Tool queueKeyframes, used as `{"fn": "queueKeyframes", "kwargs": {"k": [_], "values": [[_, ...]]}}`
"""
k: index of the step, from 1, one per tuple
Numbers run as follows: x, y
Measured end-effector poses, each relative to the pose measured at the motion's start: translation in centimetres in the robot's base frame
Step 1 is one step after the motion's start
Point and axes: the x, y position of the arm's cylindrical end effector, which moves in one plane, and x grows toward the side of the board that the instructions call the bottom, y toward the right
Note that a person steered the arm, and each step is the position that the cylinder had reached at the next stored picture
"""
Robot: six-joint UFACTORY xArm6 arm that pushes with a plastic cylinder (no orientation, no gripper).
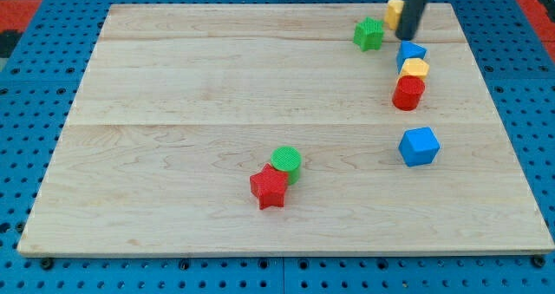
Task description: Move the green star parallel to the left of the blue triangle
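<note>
The rod has no claw, so there is no open or closed state to record. My tip (pixel 406 37) sits near the board's (pixel 173 86) top right, just right of the green star (pixel 368 34) and apart from it. A yellow block (pixel 394 13) lies partly behind the rod. The blue triangle (pixel 410 53) is just below the tip, touching another yellow block (pixel 415 68) and, below that, a red cylinder (pixel 408 93). A blue cube (pixel 419 146) lies lower. A green cylinder (pixel 286 161) touches a red star (pixel 269 187) at bottom centre.
</note>
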Motion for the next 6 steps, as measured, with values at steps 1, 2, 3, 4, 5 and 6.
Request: {"fn": "queueKeyframes", "kwargs": {"k": [1,2,3,4,5,6], "values": [[-2.3,-7.1],[-1.9,-10.7],[6.1,-13.2],[9.2,-15.4],[5.8,-11.9],[2.6,-11.0]]}}
